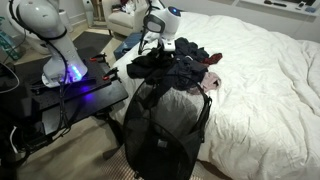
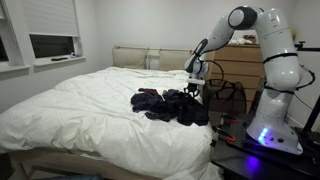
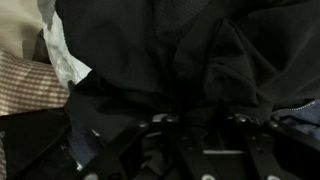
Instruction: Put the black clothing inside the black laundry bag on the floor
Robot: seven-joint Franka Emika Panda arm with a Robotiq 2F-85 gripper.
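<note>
Grasp step by the look of it: your gripper (image 2: 193, 88) sits jaws closing over the black clothing (image 1: 172, 66) at the bed (image 2: 90, 115) edge, so next pinch, lift, drop into the black laundry bag (image 1: 165, 125) beside the bed.

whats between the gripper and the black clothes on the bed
Nothing separate. In the wrist view the black clothing fills the frame straight beyond the gripper, and both exterior views put it right over the clothing. They touch.
</note>
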